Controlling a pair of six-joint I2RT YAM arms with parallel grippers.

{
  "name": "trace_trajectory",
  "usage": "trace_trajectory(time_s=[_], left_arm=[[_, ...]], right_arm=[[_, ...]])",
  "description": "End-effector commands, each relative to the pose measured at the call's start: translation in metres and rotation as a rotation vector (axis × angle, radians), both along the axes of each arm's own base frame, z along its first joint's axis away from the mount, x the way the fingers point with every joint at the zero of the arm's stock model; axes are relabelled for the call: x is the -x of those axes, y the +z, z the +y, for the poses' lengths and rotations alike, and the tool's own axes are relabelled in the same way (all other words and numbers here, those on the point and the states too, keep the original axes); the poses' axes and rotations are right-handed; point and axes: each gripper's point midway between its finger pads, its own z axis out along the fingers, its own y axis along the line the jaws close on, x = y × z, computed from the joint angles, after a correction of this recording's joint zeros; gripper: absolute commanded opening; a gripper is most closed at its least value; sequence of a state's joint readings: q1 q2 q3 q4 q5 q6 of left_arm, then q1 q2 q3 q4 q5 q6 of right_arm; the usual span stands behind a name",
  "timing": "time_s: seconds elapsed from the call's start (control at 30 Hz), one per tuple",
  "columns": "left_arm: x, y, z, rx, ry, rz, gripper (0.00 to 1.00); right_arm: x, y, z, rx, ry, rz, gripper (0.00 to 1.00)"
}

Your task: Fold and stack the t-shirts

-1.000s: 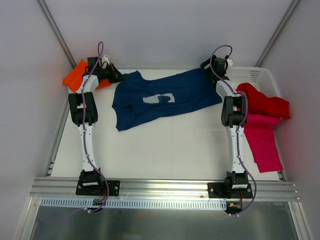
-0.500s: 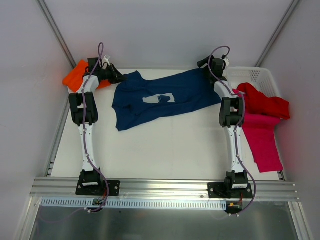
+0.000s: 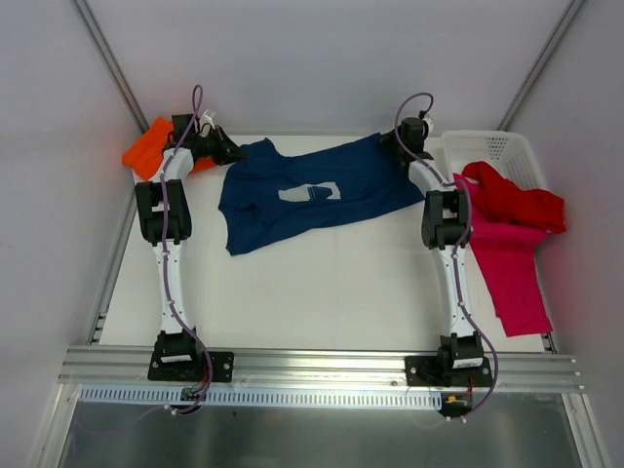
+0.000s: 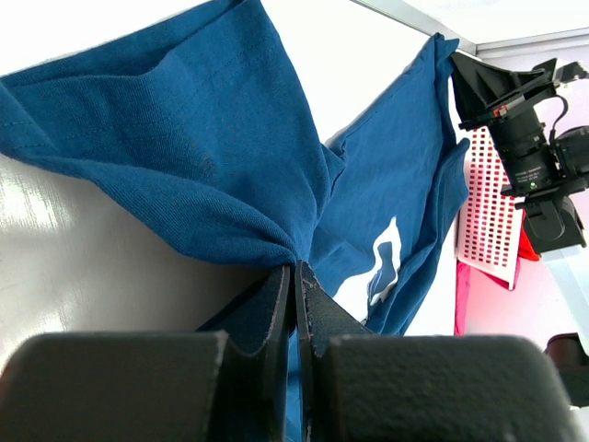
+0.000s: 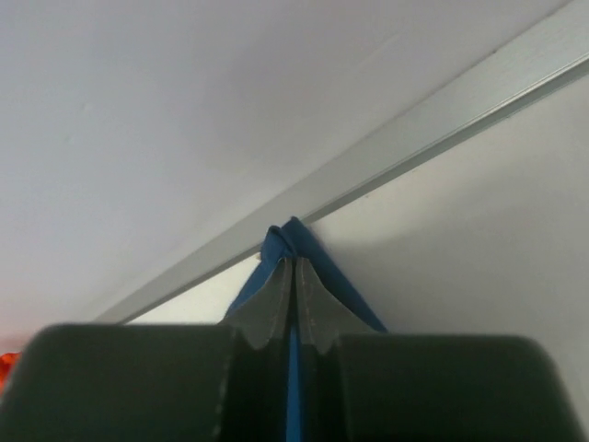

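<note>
The navy blue t-shirt (image 3: 312,190) lies spread across the back of the table, its pale print (image 3: 310,192) facing up. My left gripper (image 3: 237,153) is shut on the shirt's left edge; in the left wrist view the blue cloth (image 4: 212,175) bunches at the pinched fingertips (image 4: 296,269). My right gripper (image 3: 390,144) is shut on the shirt's right back corner, and a fold of blue cloth (image 5: 287,238) sticks out between its tips (image 5: 294,262). An orange t-shirt (image 3: 146,148) lies at the back left. A red t-shirt (image 3: 517,200) and a magenta-pink one (image 3: 512,273) lie at the right.
A white mesh basket (image 3: 502,148) stands at the back right, the red shirt draped over it. An aluminium frame rail (image 5: 414,133) runs along the back edge of the table close to the right gripper. The arm bases sit on the front rail (image 3: 322,366).
The right gripper has moved left along the back edge onto the navy shirt's corner and shut on it. The left gripper has stayed shut on the shirt's left edge.
</note>
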State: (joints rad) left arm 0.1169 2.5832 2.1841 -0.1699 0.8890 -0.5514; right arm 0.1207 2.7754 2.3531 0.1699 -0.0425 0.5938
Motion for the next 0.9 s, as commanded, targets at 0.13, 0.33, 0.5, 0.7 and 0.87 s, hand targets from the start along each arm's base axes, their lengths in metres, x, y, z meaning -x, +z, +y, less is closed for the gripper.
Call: trace_trajectory(time_s=[0.13,0.33,0.5,0.7,0.87], left_arm=[[-0.003,0.019,-0.008,0.019,-0.034,-0.052,0.0],[-0.003,0.017,-0.009,0.02,-0.035,-0.049,0.0],[-0.004,0.02,-0.007,0.016,-0.028,-0.055,0.0],[-0.003,0.057,-0.016,-0.02,-0.046,-0.144,0.0],[-0.001,0.094,-0.02,-0.034,-0.045,-0.21,0.0]], right_arm=[[-0.005,0.023,-0.007,-0.002,-0.012,-0.053,0.0],[-0.003,0.021,-0.012,0.002,-0.017,-0.048,0.0],[0.006,0.034,-0.02,0.01,-0.009,-0.071,0.0],[0.022,0.087,-0.036,0.091,-0.002,-0.124,0.0],[0.036,0.134,-0.05,0.098,-0.012,-0.172,0.0]])
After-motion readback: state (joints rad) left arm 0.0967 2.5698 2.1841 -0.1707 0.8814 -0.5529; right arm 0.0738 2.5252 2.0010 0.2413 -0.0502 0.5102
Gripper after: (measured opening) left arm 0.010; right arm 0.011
